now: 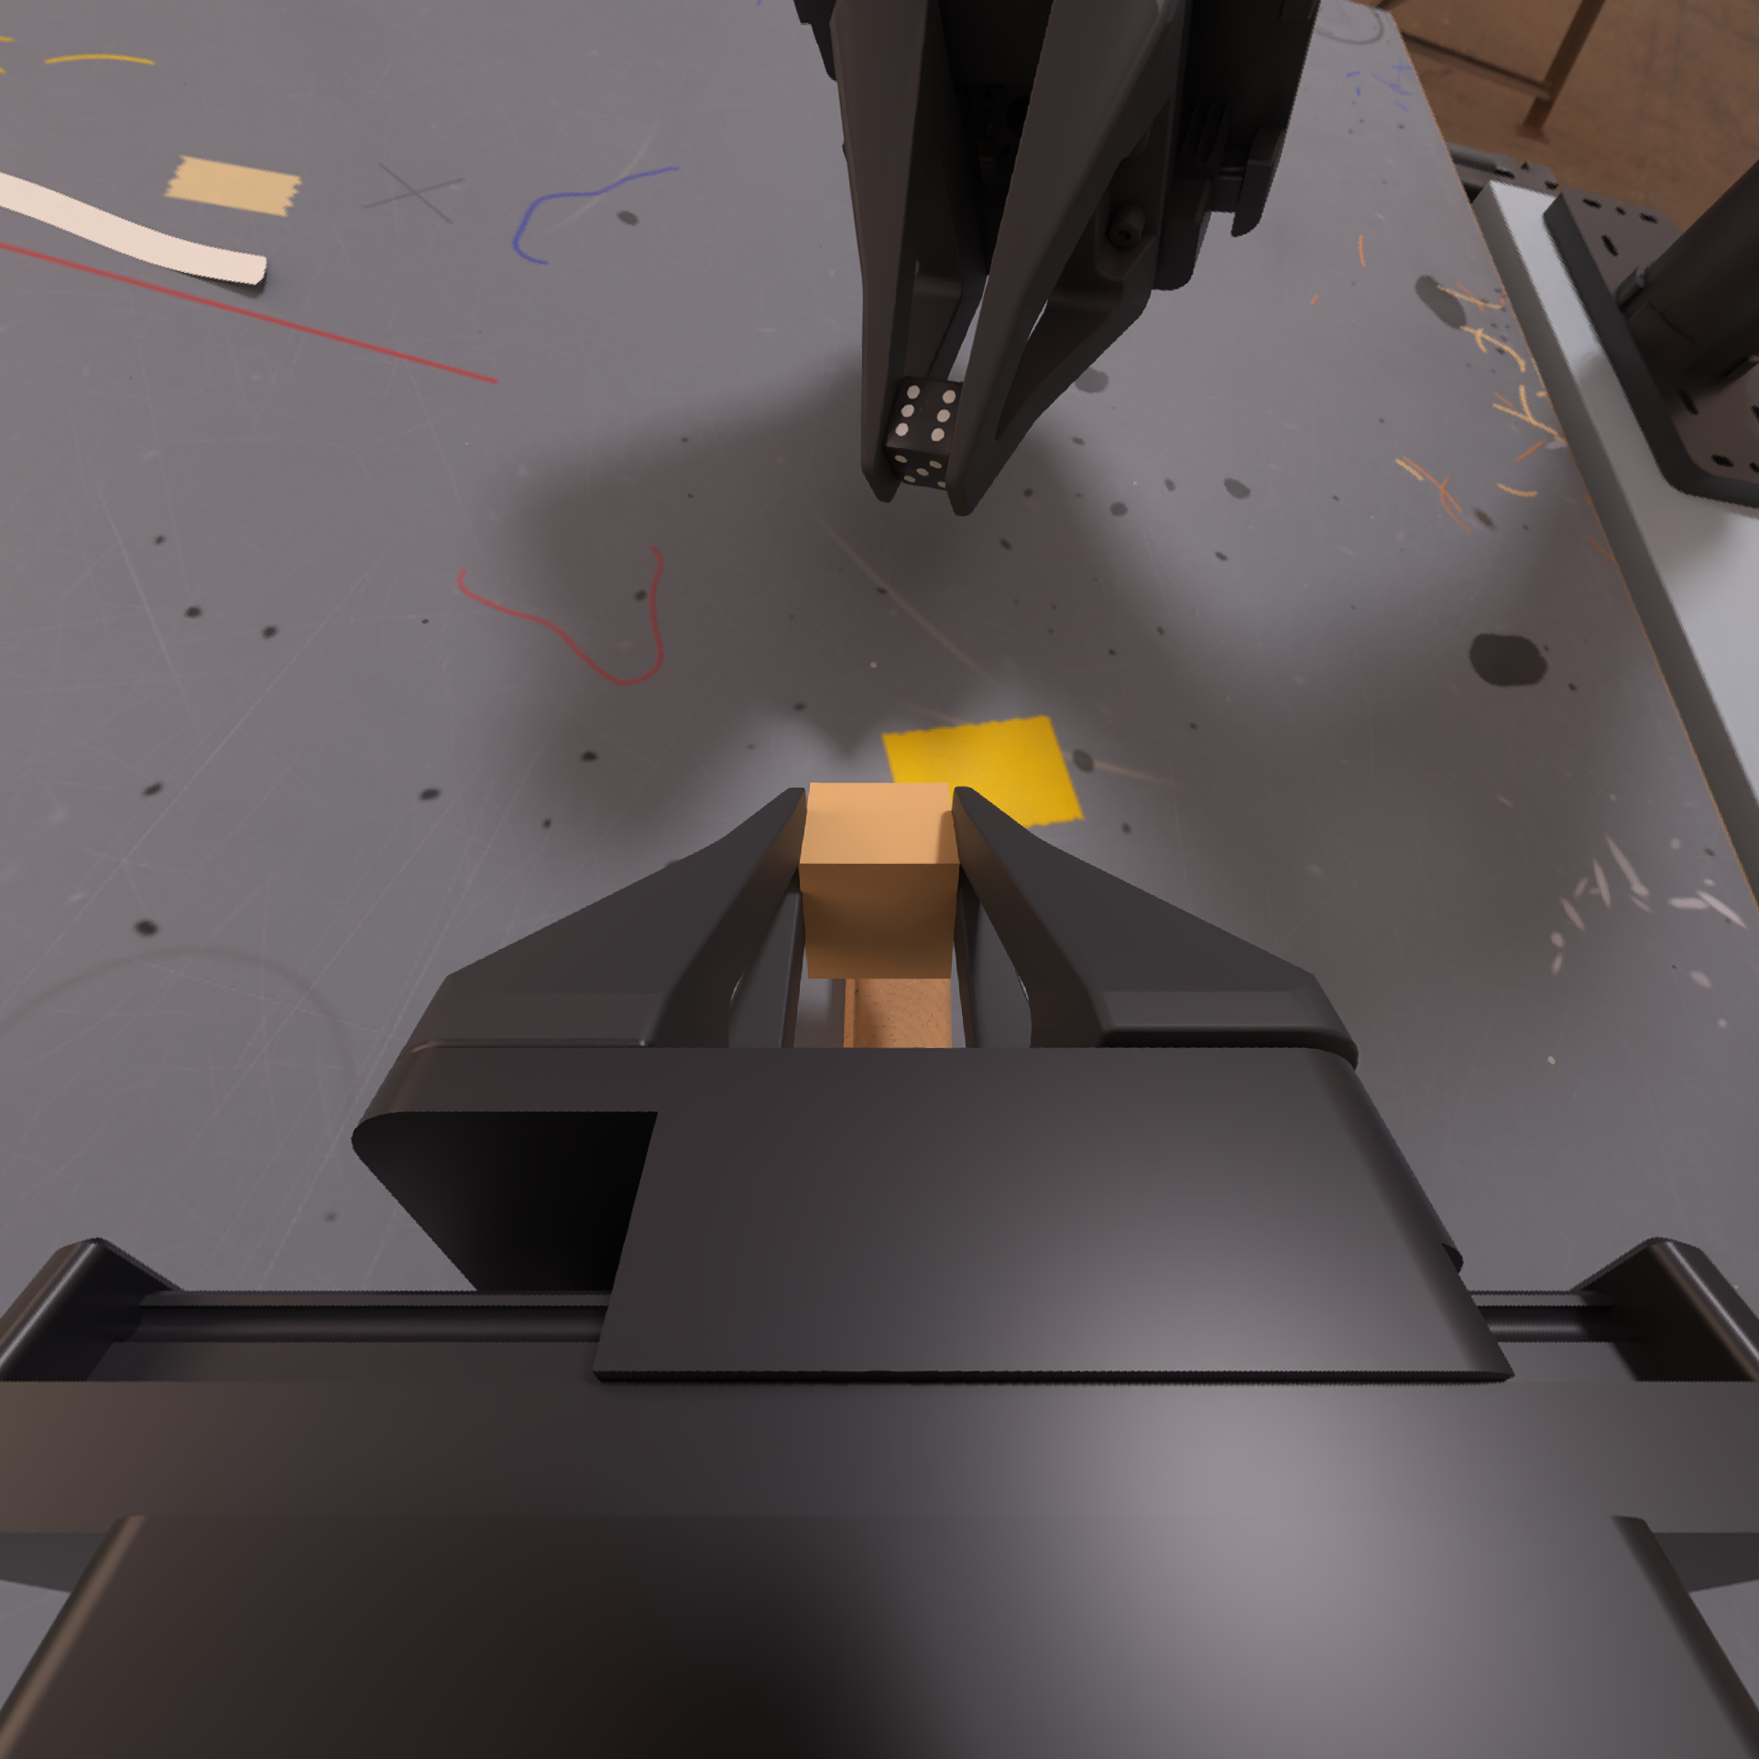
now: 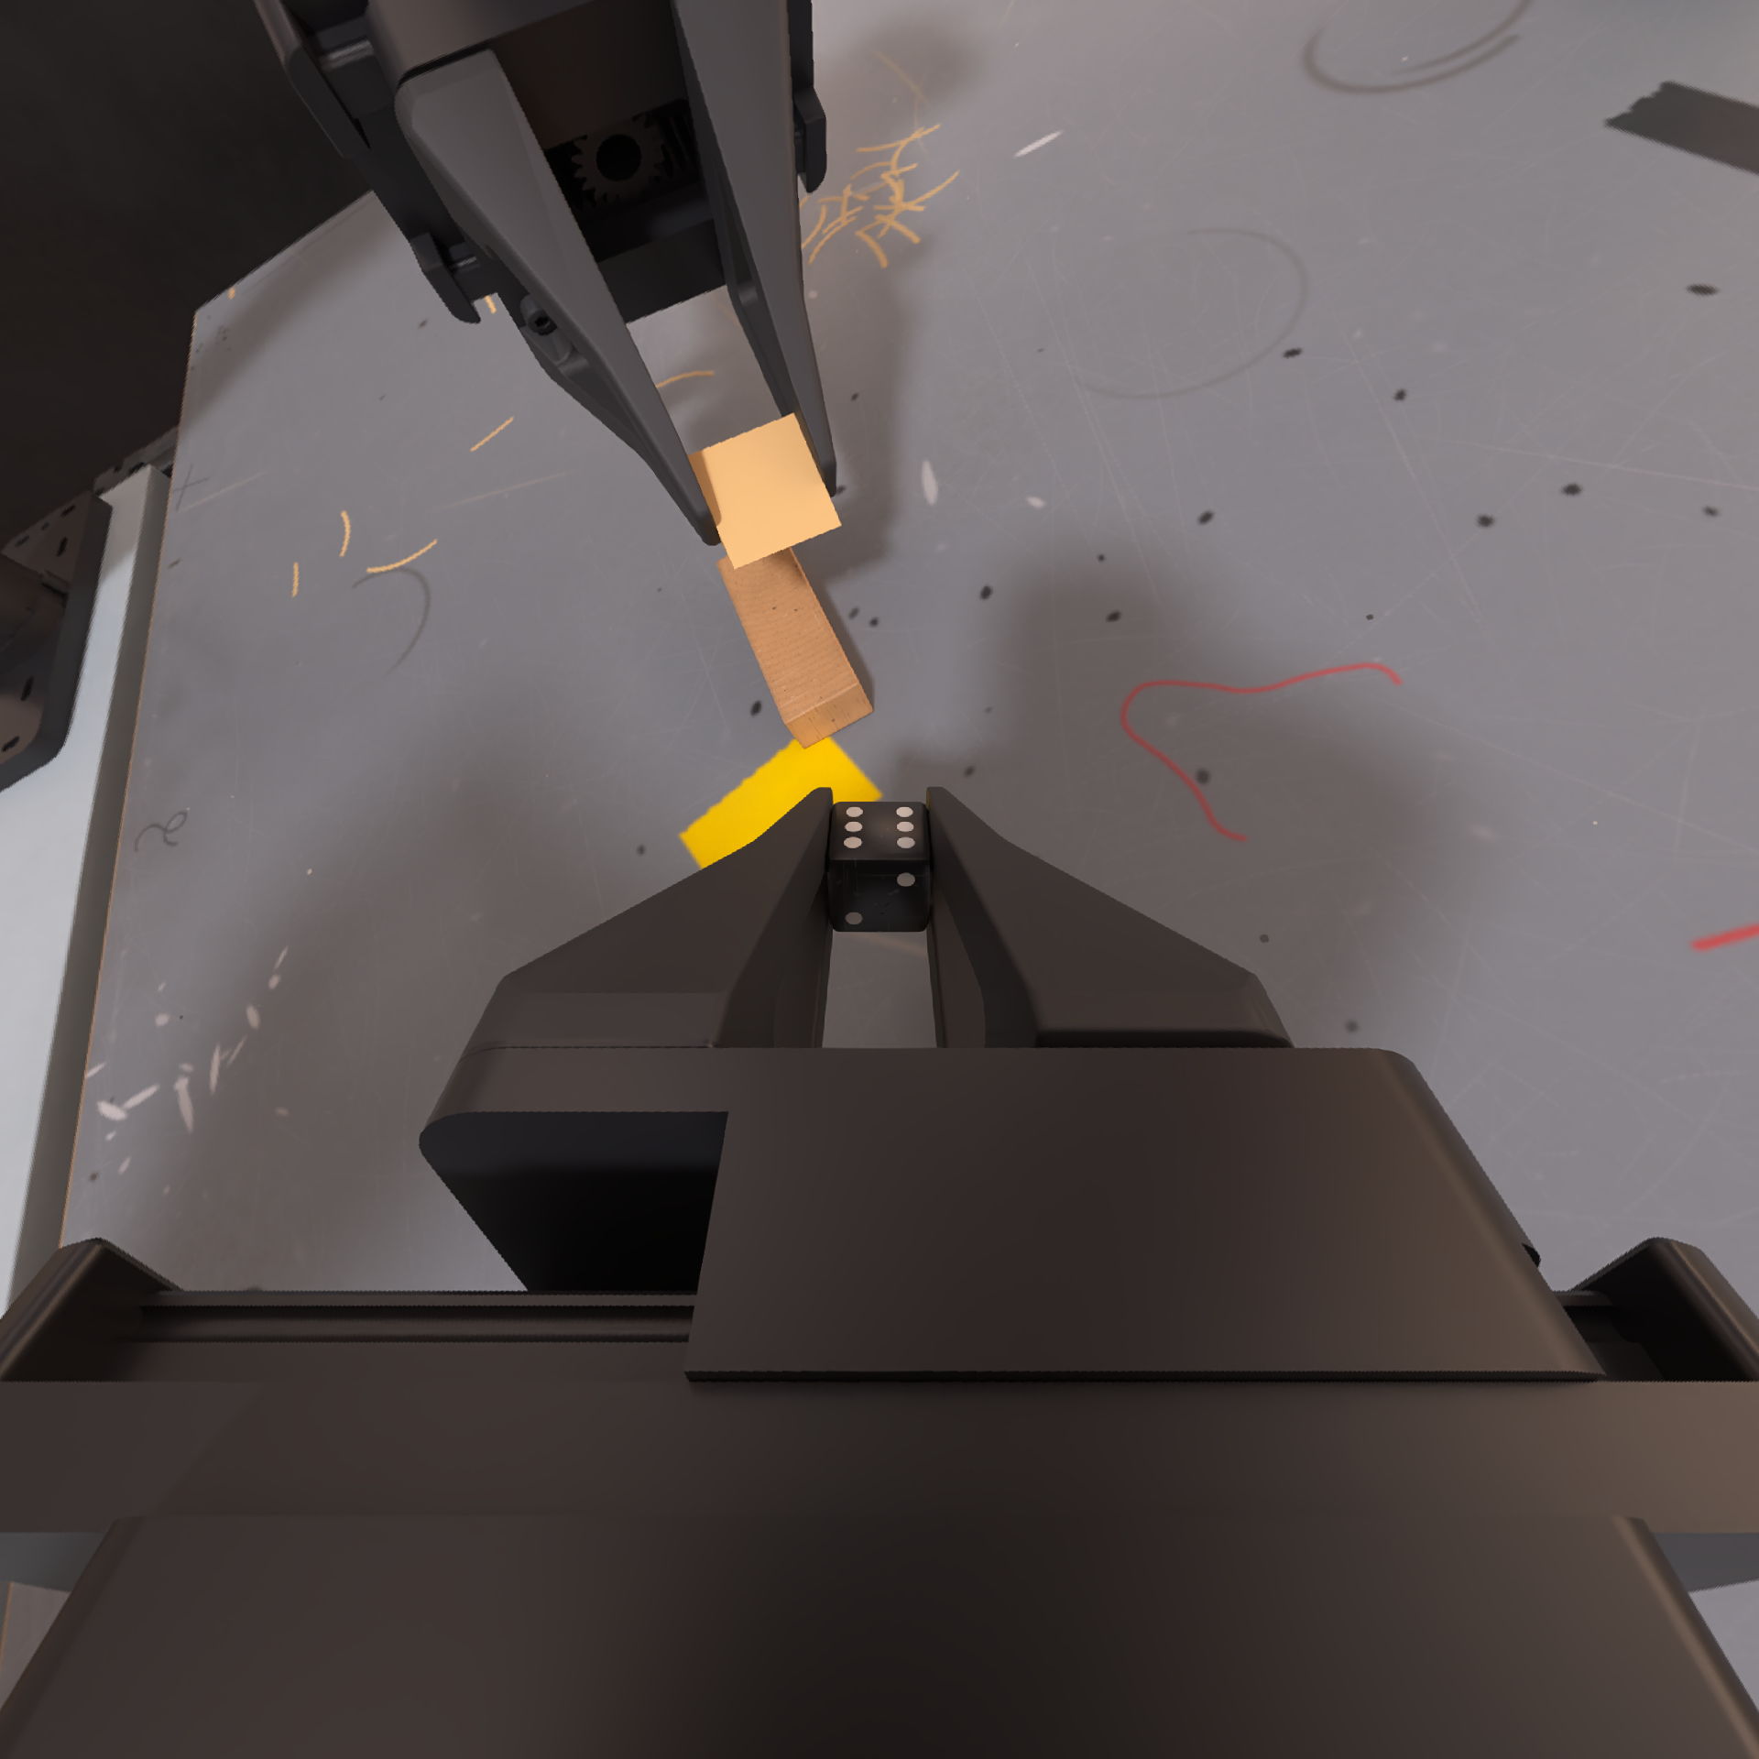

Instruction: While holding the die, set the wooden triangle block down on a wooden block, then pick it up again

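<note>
My left gripper (image 1: 878, 801) is shut on the light wooden triangle block (image 1: 876, 880). In the right wrist view this block (image 2: 767, 487) sits in the left gripper (image 2: 773, 519) over the far end of a longer wooden block (image 2: 800, 647) that lies on the grey table. I cannot tell whether the two touch. A strip of the longer block (image 1: 899, 1014) shows under the held block. My right gripper (image 2: 879, 800) is shut on a black die (image 2: 878, 861) with white pips, above the table. The right gripper (image 1: 923, 495) and the die (image 1: 921, 433) also show in the left wrist view.
A yellow tape patch (image 2: 752, 809) lies on the table between the two grippers; it also shows in the left wrist view (image 1: 990, 766). The table's edge with a metal rail (image 1: 1618, 457) and an arm base (image 1: 1675, 314) are at the right. Tape strips (image 1: 233, 186) lie far left.
</note>
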`<state>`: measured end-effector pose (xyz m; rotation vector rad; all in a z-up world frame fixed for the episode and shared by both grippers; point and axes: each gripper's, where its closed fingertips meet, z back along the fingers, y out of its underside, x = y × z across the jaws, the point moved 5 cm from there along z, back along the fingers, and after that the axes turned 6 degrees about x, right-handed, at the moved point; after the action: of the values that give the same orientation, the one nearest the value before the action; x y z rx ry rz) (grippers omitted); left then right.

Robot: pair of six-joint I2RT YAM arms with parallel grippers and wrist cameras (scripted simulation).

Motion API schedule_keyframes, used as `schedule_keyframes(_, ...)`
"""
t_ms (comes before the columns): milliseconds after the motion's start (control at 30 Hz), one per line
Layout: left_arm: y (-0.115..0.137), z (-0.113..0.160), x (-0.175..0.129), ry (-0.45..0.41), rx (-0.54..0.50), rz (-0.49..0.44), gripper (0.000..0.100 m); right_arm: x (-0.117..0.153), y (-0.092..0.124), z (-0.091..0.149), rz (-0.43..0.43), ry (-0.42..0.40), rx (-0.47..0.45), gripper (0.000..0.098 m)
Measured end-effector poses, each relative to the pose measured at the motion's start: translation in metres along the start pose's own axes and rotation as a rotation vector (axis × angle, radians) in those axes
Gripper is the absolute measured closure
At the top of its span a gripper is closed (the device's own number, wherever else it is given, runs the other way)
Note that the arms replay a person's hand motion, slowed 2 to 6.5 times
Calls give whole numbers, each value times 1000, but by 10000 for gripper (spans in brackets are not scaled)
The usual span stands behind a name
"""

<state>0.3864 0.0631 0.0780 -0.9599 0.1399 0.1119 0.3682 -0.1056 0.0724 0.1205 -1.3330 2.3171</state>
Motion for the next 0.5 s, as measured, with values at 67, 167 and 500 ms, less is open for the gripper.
schedule_keyframes(67, 0, -1, 0, -4, 8, -8, 750, 1, 1, -1, 7, 1, 9, 819)
schedule_keyframes(167, 0, -3, -1, -10, 23, -18, 750, 2, 1, -2, 14, 0, 17, 819)
schedule_keyframes(500, 3, -6, -3, -11, 57, -23, 750, 3, 1, -3, 21, -5, 22, 819)
